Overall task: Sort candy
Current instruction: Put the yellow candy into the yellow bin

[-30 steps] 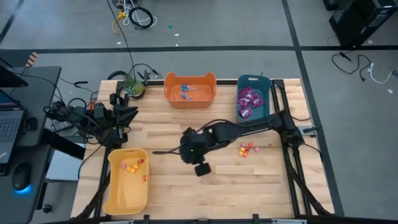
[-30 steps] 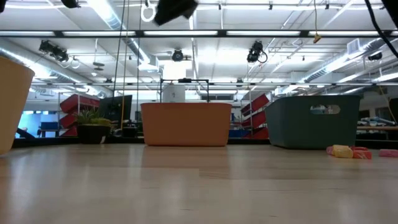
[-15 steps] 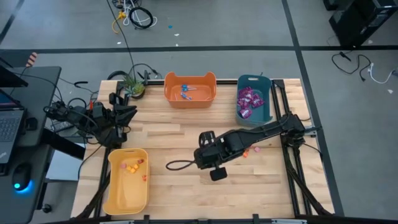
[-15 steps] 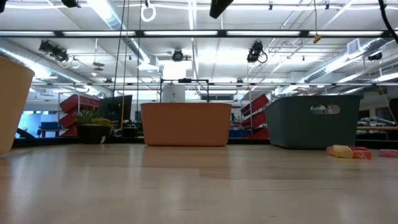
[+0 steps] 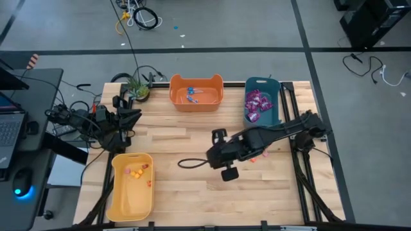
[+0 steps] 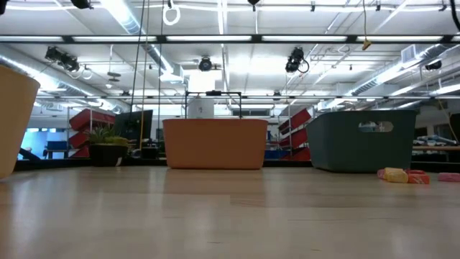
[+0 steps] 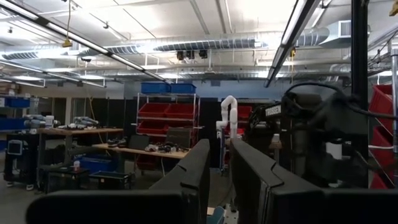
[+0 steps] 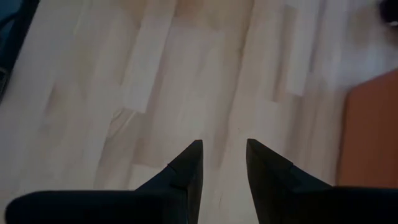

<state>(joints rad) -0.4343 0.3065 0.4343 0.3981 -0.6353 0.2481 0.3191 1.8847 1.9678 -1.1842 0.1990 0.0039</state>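
My right gripper [image 5: 214, 136] hangs above the bare middle of the light wooden table [image 5: 180, 199], its two dark fingers [image 8: 186, 165] slightly apart with nothing between them. The loose small orange and pink wrapped candies [image 5: 259, 154] lie on the table behind it, toward my right arm's base and partly hidden under that arm, so it must swing back that way. The right arm is far nearer; my left gripper [image 5: 123, 102] waits at the far left corner, narrowly parted, empty.
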